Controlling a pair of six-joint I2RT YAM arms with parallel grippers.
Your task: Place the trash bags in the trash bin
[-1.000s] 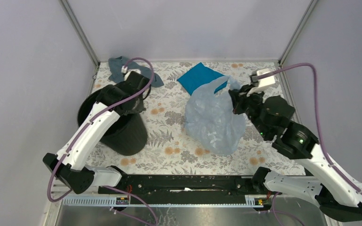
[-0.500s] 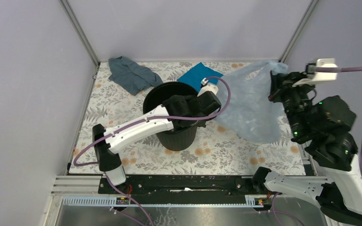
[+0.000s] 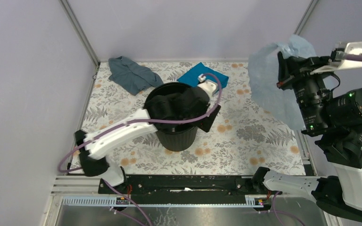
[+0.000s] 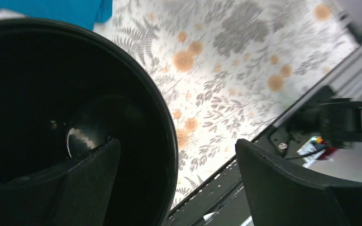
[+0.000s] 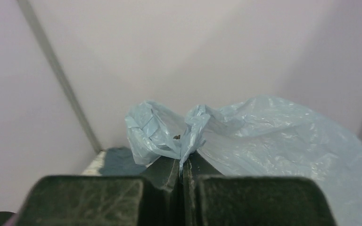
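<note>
At the far right edge of the bench [image 3: 254,136], close to the right wall, your right end effector [image 3: 280,71] is pinched tight on a gathered fold of the trash bag [image 3: 268,80]. The wrist view shows its jaws pressed together with film bunched between them. The bag is thin, pale blue, translucent plastic, glossy and wrinkled, hanging loose below the grip. The trash bin [image 3: 176,139] stands upright near the middle of the bench, well apart from the bag, with floral-patterned bench between them. It is round, black and tapered, with ribbed sides and a smooth rim. Your left end effector [image 3: 199,104] is spread wide, straddling the bin's right rim, one finger inside, one outside. A teal cloth [image 3: 195,75] lies just behind the bin; a grey-blue cloth [image 3: 132,75] lies near the far left corner.
</note>
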